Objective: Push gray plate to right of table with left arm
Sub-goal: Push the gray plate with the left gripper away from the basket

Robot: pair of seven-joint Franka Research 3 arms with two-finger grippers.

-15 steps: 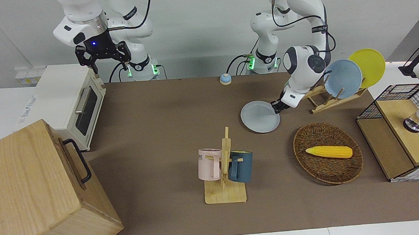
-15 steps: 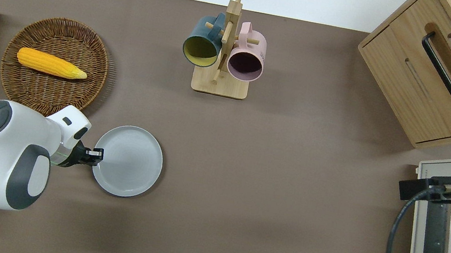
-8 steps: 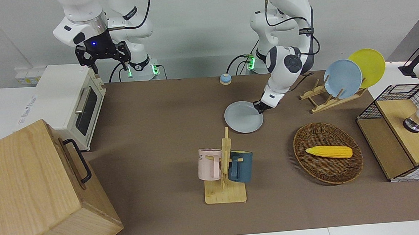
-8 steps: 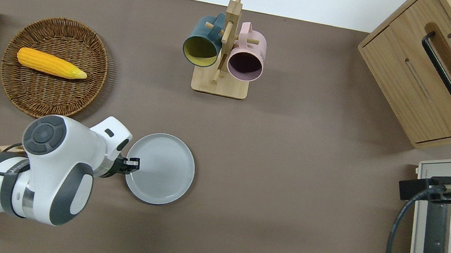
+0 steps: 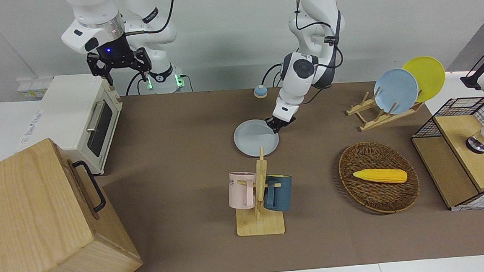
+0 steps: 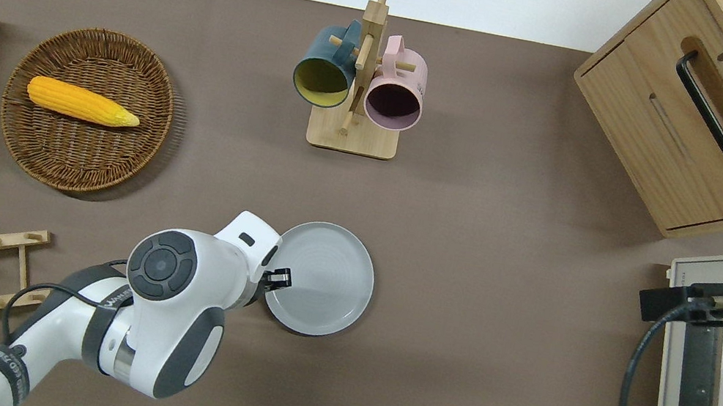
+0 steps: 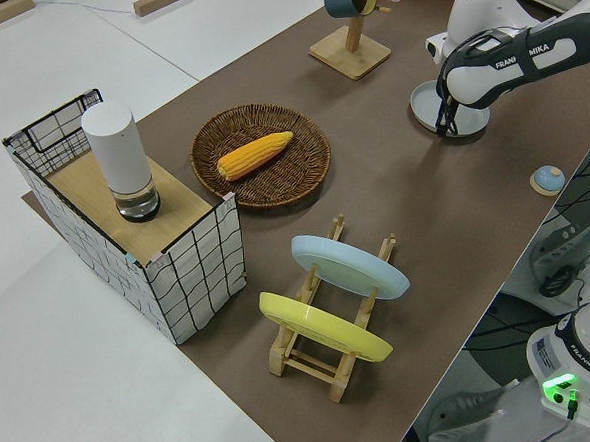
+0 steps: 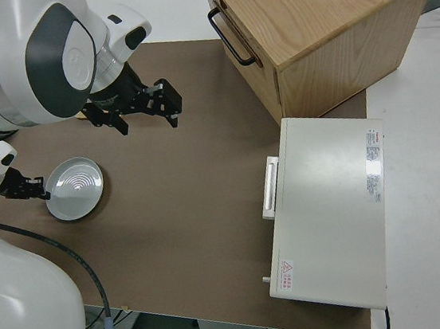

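The gray plate (image 5: 255, 137) lies flat on the brown table (image 5: 174, 131) near its middle, nearer to the robots than the mug rack; it also shows in the overhead view (image 6: 323, 279), the left side view (image 7: 462, 109) and the right side view (image 8: 75, 188). My left gripper (image 5: 276, 127) is shut and low at the table, its tip against the plate's rim on the edge toward the left arm's end (image 6: 281, 278). My right gripper (image 5: 125, 75) is open, and that arm is parked.
A wooden mug rack (image 5: 259, 198) holds a pink and a blue mug. A wicker basket (image 5: 379, 195) holds corn. A plate rack (image 5: 371, 117) holds a blue and a yellow plate. A toaster oven (image 5: 85, 120), wooden cabinet (image 5: 37, 224), wire crate (image 5: 470, 151) and small bell (image 5: 260, 91) stand around.
My left gripper has swept toward the right arm's end of the table, sliding the gray plate along with it, from beside the basket to near the mug rack. The right arm has not moved.
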